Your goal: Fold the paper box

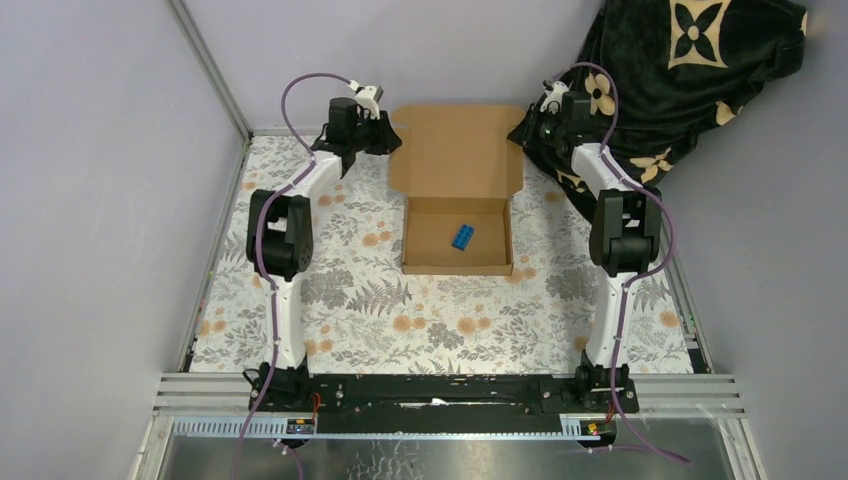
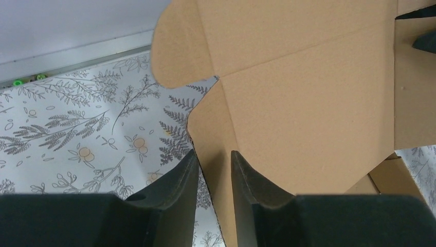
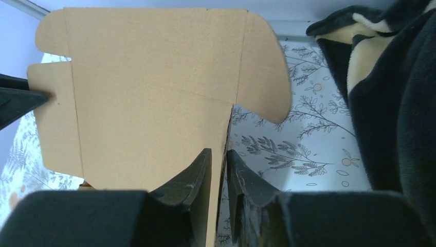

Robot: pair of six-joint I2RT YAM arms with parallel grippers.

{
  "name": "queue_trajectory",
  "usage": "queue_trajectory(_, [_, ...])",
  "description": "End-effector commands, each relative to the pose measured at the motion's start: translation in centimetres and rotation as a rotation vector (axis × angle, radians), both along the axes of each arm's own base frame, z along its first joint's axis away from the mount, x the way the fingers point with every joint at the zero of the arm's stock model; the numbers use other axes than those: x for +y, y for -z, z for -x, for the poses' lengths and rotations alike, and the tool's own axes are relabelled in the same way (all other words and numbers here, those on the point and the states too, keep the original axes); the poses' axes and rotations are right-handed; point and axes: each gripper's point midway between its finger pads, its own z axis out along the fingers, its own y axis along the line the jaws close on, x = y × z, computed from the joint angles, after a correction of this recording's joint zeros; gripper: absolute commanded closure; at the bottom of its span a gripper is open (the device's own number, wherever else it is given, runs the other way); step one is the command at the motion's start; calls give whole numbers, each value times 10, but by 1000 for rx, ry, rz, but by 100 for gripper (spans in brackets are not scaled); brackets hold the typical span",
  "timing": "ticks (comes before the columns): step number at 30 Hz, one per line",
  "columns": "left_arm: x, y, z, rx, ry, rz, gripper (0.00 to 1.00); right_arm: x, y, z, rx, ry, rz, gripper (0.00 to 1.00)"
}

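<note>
While the paper box (image 1: 457, 268) sits mid-table with its lid lying open toward the back wall, I have one side flap of the lid between the fingers of the left gripper (image 2: 213, 164) and the other in the right gripper (image 3: 218, 159). I cannot tell if either pinch is tight yet. Next, I think, both flaps must fold up together. The table cloth (image 1: 400, 320) is flowery, the walls are pale, and a dark blanket (image 1: 700, 80) lies back right.

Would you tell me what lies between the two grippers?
The box's open lid, as the top view shows; the left gripper and right gripper sit at its two side edges.
</note>
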Motion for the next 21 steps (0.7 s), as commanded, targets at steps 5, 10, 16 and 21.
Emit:
queue_trajectory(5, [6,-46,9,-115,-19,24,67,25,-29,20,-58,-20,107,77])
queue_trajectory(10, [11,-58,17,-138,-41,7,67,30,-36,29,-74,-5,144,78])
queue_trajectory(16, [15,-72,27,-166,-81,-3,68,34,-44,43,-105,13,185,79])
queue_trajectory(21, [17,-75,42,-199,-125,-20,70,35,-57,58,-158,37,224,79])
